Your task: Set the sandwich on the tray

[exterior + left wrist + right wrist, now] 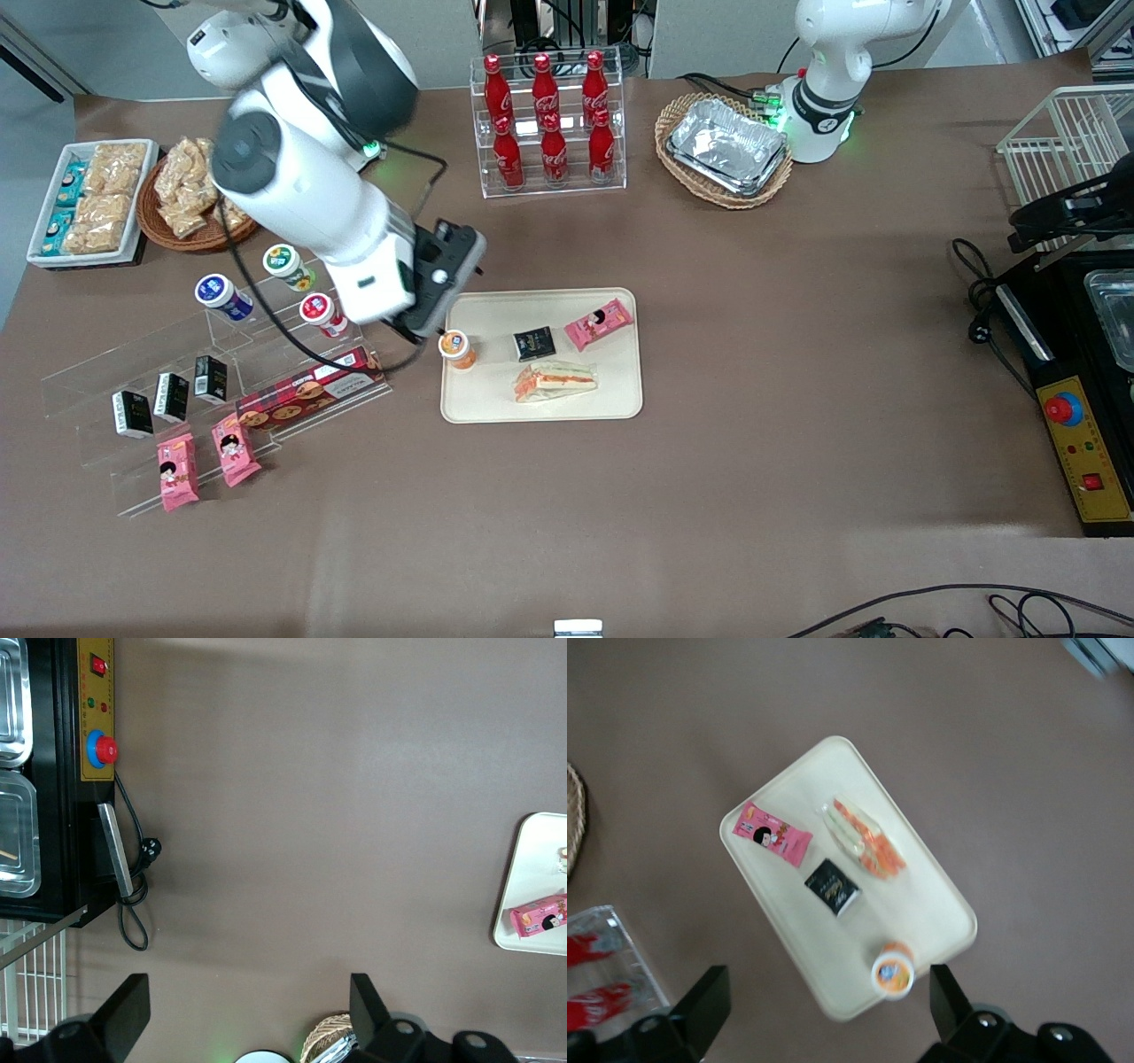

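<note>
Brown counter (753,372) is seen closest to the front camera, with cables and a small white box along its near edge. Largest item of interest: the tray (611,403), cream, flat on the counter. On it the sandwich (556,381) is seen lying flat, inside the rim, nearer the front camera than a black packet (534,343) and a pink packet (599,324); an orange-lidded cup (457,347) stands at the tray's edge toward the working arm. Placement is judged done.

Claw (824,992) is held above the tray's cup end, spread wide and empty, clear of everything. For a clean finish, a straight lift is advised, so the cup is not clipped.

Fingertips are hidden by the wrist body in the front view. Sandwich wrap is hard to make out.
</note>
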Robot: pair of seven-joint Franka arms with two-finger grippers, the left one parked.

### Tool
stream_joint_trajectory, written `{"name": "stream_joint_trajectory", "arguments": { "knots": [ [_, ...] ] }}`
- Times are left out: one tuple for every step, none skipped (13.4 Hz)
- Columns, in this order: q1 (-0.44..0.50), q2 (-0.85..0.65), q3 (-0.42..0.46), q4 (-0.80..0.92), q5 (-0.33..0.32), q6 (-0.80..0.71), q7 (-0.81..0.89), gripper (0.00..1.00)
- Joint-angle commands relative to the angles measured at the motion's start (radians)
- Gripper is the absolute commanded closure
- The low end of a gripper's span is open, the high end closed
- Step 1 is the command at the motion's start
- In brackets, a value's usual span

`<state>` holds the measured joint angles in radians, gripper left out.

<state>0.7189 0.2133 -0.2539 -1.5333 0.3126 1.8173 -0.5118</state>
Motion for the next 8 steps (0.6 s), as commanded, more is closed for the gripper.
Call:
{"name": "stream_joint_trajectory", "arguments": {
  "knots": [
    [-0.009,-0.129,-0.004,-0.016,-0.098,-0.151,0.342,0.0],
    [-0.034,-0.152,0.001,-0.016,-0.143,-0.192,0.424,0.0],
    [-0.047,-0.173,0.007,-0.016,-0.214,-0.24,0.481,0.0],
    [-0.047,-0.186,0.01,-0.016,-0.292,-0.268,0.524,0.0],
    [-0.047,-0.201,0.01,-0.018,-0.35,-0.28,0.592,0.0],
    [-0.052,-0.203,0.01,-0.018,-0.381,-0.297,0.696,0.0],
    [-0.068,-0.201,0.013,-0.018,-0.394,-0.318,0.804,0.0],
    [-0.131,-0.2,0.065,-0.018,-0.395,-0.328,0.865,0.0]
  ]
}}
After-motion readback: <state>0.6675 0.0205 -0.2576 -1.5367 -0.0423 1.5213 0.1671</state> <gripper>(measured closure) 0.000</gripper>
